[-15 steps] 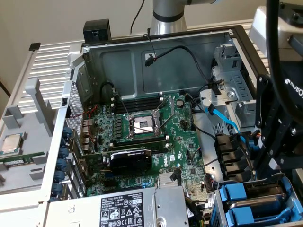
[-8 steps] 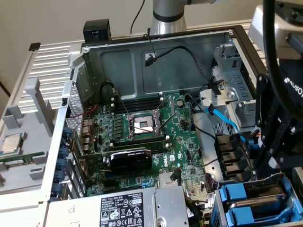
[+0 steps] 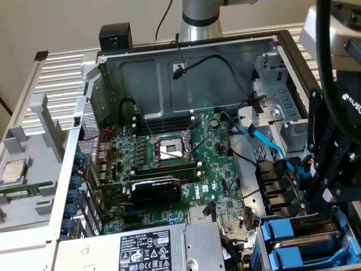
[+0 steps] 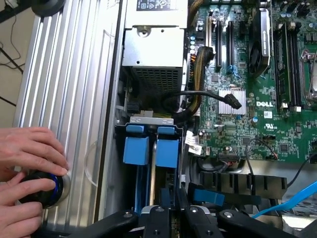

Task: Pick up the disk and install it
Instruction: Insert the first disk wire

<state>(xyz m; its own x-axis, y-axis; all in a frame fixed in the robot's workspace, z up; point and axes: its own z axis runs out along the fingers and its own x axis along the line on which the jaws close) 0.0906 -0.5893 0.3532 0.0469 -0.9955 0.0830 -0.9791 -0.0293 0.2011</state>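
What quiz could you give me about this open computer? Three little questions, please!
1. True or false: the end effector is over the graphics card.
2. What do the person's hands touch? A) a round black knob B) a blue cable C) the motherboard
3. Fill in: the drive carriers are coloured ___.
Key: 1 false; 2 A; 3 blue.

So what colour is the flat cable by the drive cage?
The flat cable is light blue, clearest in the exterior view.
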